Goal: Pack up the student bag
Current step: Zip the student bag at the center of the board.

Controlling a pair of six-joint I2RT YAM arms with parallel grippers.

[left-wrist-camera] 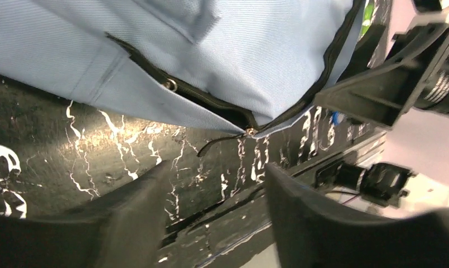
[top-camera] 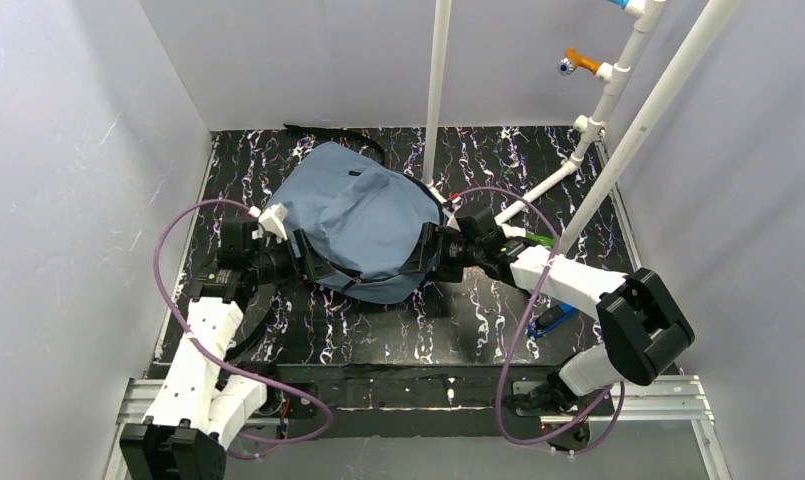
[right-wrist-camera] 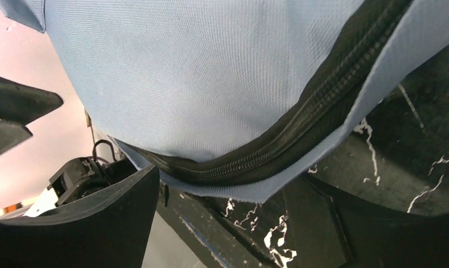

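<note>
While both arms reach in from the lower edge of the top view, the student bag [top-camera: 363, 220] lies near the centre of the table [top-camera: 478, 330], a little left of the middle. Its slate-blue fabric is crumpled, and a black strap [top-camera: 323, 129] trails toward the upper edge.

Surface: black, with white and faint purple marbled streaks. A metal rail [top-camera: 428, 392] runs along the lower side.

Room: pale grey panels close the left, far and right sides. One white pole [top-camera: 438, 80] stands upright just behind the bag. More white pipes [top-camera: 668, 80] slant through the upper right, one with an orange fitting [top-camera: 578, 62]. A small blue item [top-camera: 556, 318] lies at lower right, partly hidden by the right arm; I cannot tell what it is. Purple cables [top-camera: 163, 270] loop beside each arm.

Left gripper [top-camera: 303, 262]: at the bag's left edge. The wrist view shows its fingers [left-wrist-camera: 144, 195] spread wide with only bare table between them. The bag's hem and its black zipper [left-wrist-camera: 199, 97] hang in the upper half of that frame, apart from the fingers.

Right gripper [top-camera: 428, 255]: at the bag's right edge. In its wrist view the fingers [right-wrist-camera: 121, 206] also stand wide. The bag's hem and zipper trim sag into the gap from above, and neither finger visibly presses the cloth.
</note>
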